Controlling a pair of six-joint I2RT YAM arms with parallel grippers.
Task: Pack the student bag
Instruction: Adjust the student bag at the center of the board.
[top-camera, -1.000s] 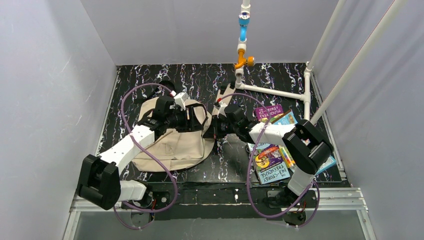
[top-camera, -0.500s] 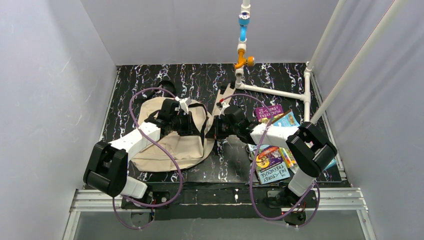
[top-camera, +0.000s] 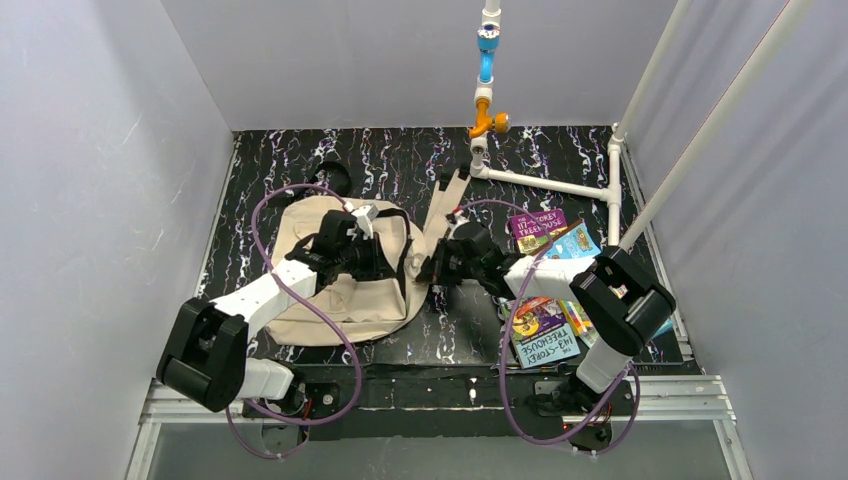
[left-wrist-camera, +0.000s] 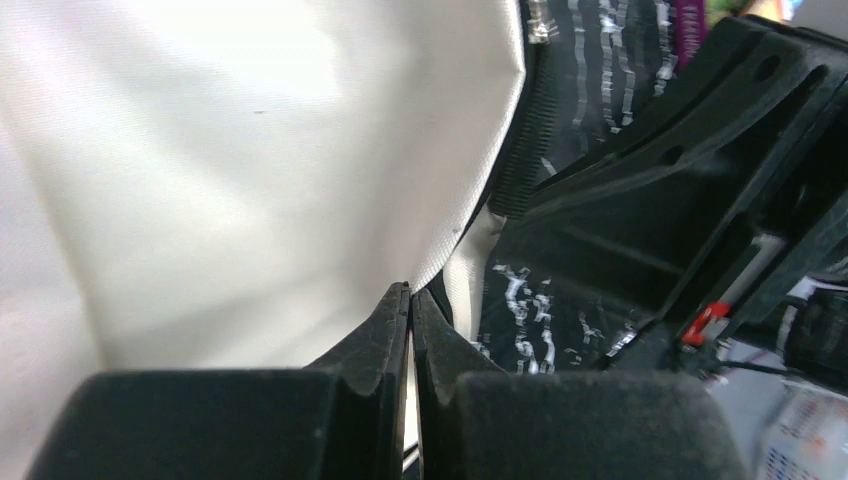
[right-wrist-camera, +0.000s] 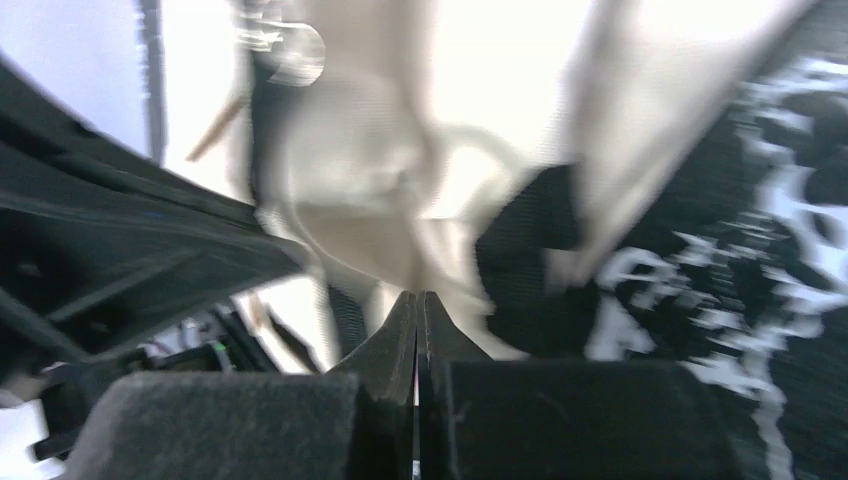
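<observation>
The beige student bag (top-camera: 330, 300) lies flat on the black marbled table, left of centre, one strap (top-camera: 445, 205) trailing toward the back. My left gripper (top-camera: 388, 258) is at its right edge. In the left wrist view that gripper (left-wrist-camera: 410, 290) is shut, with the bag's fabric (left-wrist-camera: 250, 150) edge pinched between the tips. My right gripper (top-camera: 430, 268) faces it from the right. In the blurred right wrist view it (right-wrist-camera: 417, 296) is shut, its tips in plain view against the bag's beige cloth (right-wrist-camera: 470, 90).
Colourful books (top-camera: 545, 335) lie in a pile at the right, one purple book (top-camera: 538, 226) further back. A white pipe frame (top-camera: 545, 185) crosses the back right. Grey walls close in on the left, back and right.
The left gripper has shut on the bag's right edge and dropped lower over the bag. The right gripper has shifted slightly toward the near right, still shut.
</observation>
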